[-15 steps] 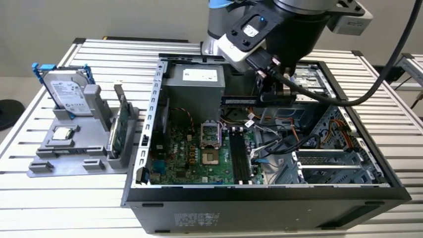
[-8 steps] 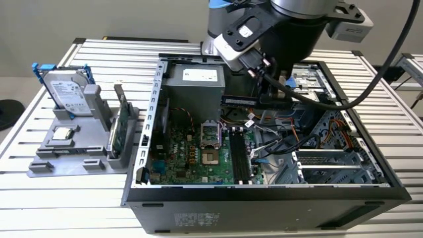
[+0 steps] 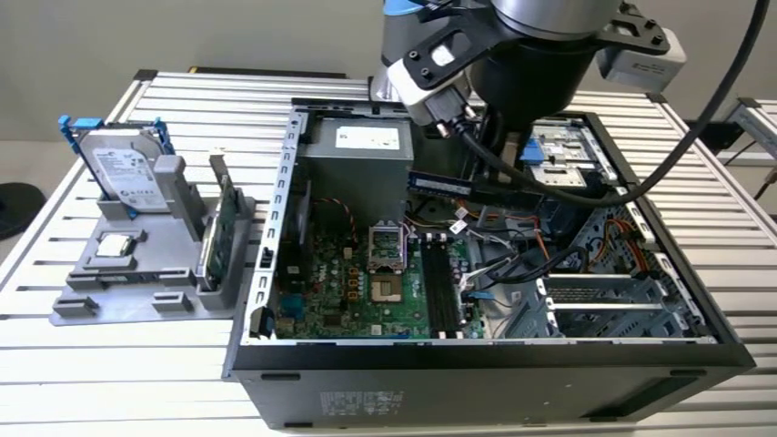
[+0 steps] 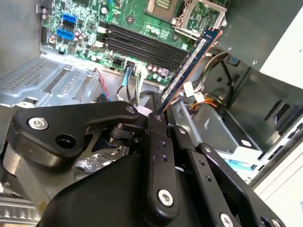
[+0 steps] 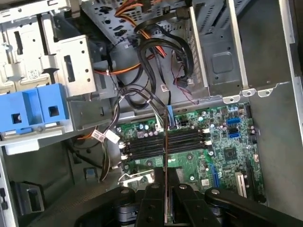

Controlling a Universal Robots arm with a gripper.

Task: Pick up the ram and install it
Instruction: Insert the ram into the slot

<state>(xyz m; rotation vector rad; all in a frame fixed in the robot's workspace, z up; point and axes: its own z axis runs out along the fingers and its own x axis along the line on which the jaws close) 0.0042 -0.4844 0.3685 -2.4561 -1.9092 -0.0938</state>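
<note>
The slatted table (image 3: 729, 228) carries the open computer case (image 3: 486, 353). Just beside the case, on the exterior view's left, stands a grey fixture stand (image 3: 85, 305). I have the arm (image 3: 534, 55) positioned over the open case, above the drive bays and cabling.

Task status, judged from the present layout:
1. Pick-up: complete. The ram (image 3: 443, 182) is off the stand and carried by the arm. The hard drive (image 3: 122, 173) in its blue frame and the small processor chip (image 3: 116, 244) sit in the stand.
2. Installation: not done. The ram hangs in the air inside the case, above the motherboard (image 3: 352, 291) and apart from it.
3. The black memory slots (image 5: 142, 143) all look empty in both wrist views, and no stick is seated in them.

Position of the ram: in the second wrist view it projects from the fingertips towards the slot area. In the first wrist view I see it edge-on as a thin line crossing over the slots. I can tell from these views that it is not lined up with any one slot.

Gripper (image 5: 166, 189): the fingers (image 5: 154, 191) are closed almost together, pinching the ram by its flat faces. Only the thickness of the board separates them.
</note>
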